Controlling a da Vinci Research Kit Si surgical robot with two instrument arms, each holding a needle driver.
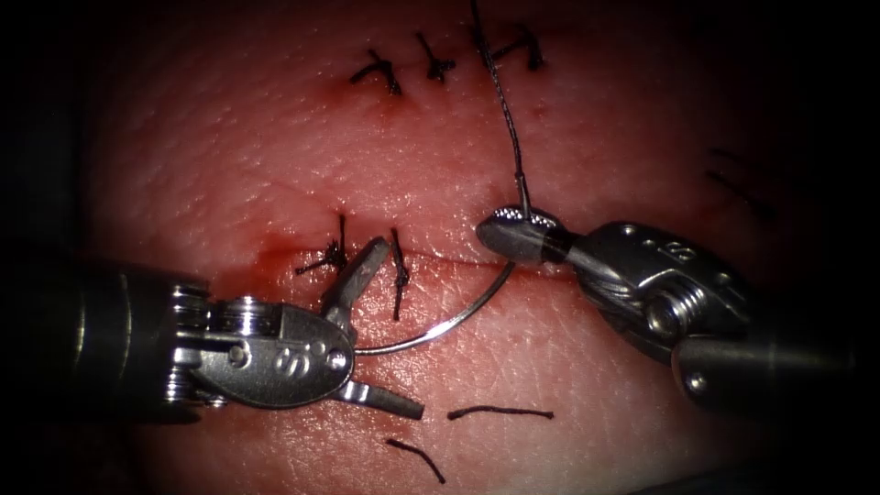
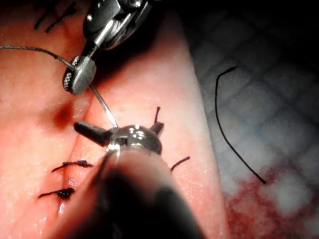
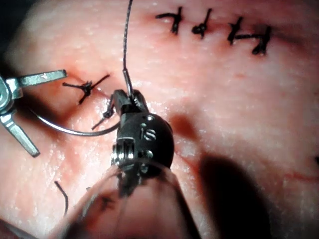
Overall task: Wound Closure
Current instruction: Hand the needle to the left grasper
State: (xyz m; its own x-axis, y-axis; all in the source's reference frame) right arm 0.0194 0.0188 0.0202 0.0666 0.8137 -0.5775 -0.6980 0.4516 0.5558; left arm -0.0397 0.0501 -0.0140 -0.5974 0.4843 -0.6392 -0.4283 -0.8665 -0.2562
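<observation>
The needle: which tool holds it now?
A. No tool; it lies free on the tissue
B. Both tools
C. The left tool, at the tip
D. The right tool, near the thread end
D: the right tool is shut on the needle near its thread end, while the left tool stands open around its tip.

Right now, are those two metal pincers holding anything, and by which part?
The right tool grips the curved needle near its thread end, just above the cut. The left tool, jaws open, holds nothing; the needle's point lies between them.
</observation>
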